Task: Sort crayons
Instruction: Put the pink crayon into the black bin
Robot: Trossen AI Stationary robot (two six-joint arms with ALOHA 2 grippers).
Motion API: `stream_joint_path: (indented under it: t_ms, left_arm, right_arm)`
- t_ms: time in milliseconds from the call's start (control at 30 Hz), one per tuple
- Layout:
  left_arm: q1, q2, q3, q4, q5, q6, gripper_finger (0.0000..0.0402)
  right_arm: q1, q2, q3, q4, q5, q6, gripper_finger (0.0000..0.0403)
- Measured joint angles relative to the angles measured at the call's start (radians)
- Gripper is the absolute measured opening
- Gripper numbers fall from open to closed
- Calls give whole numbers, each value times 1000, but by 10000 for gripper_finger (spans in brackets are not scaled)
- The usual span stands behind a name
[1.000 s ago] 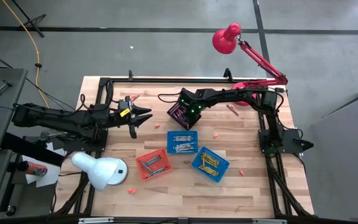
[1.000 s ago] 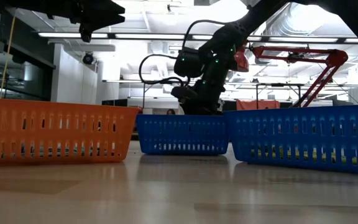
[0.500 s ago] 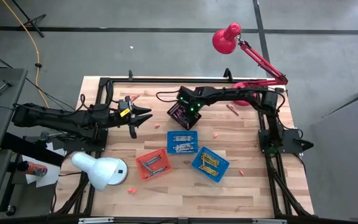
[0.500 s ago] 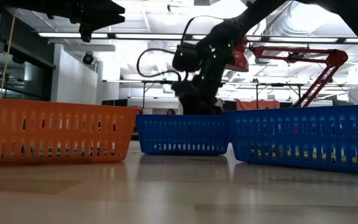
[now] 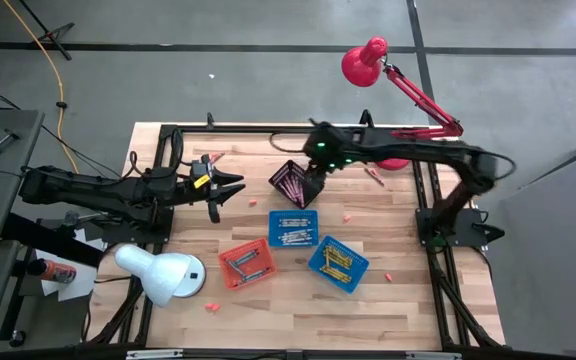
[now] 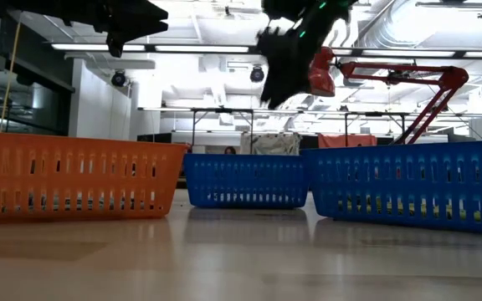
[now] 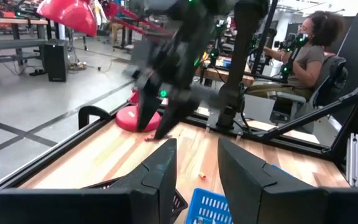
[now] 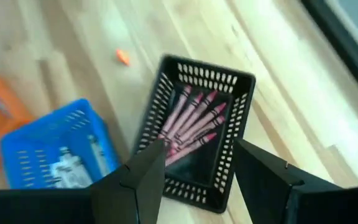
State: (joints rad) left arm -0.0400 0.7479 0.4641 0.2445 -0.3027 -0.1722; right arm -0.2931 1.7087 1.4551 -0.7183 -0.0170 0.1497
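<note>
Several pink crayons (image 8: 190, 122) lie in a black mesh basket (image 5: 290, 182) that sits flat on the table. My right gripper (image 8: 197, 177) hangs open above it, slanting down, with nothing between its fingers; it also shows in the high view (image 5: 311, 178) and high in the low view (image 6: 281, 79). Other crayons lie in two blue baskets (image 5: 293, 228) (image 5: 337, 263) and an orange basket (image 5: 246, 264). Loose crayons (image 5: 373, 178) (image 5: 346, 214) rest on the wood. My left gripper (image 5: 230, 188) waits open and level at the table's left, holding nothing.
A white lamp (image 5: 163, 275) stands at the near left. A red lamp's base (image 5: 393, 160) is at the far right, and its head (image 5: 368, 60) reaches beyond the far edge. More loose crayons (image 5: 389, 276) (image 5: 211, 306) lie near the front. A person (image 7: 309, 50) sits beyond the table.
My right gripper has risen from just over the black basket, drawn back a little toward the table's right edge, and rolled about its own axis. Its fingers stay open. The black basket and its crayons have stayed in place.
</note>
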Motion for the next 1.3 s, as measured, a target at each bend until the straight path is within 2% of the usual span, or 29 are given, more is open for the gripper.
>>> stream_joint_path:
  t_ms: [200, 333, 467, 567, 1300]
  left_arm:
    - [0, 0, 0, -23, 0, 0, 104]
    - [0, 0, 0, -23, 0, -12, 104]
    - [0, 0, 0, -23, 0, -17, 104]
    - [0, 0, 0, -21, 0, -16, 104]
    - [0, 0, 0, -16, 0, -16, 104]
  right_arm:
    - [44, -267, -212, 232, -3, 76, 181]
    - [88, -418, -370, 485, -41, 138, 181]
    - [127, -501, -491, 719, -35, 156, 181]
    - [138, -526, -537, 806, -17, 139, 181]
    - [138, -526, -548, 814, -17, 138, 181]
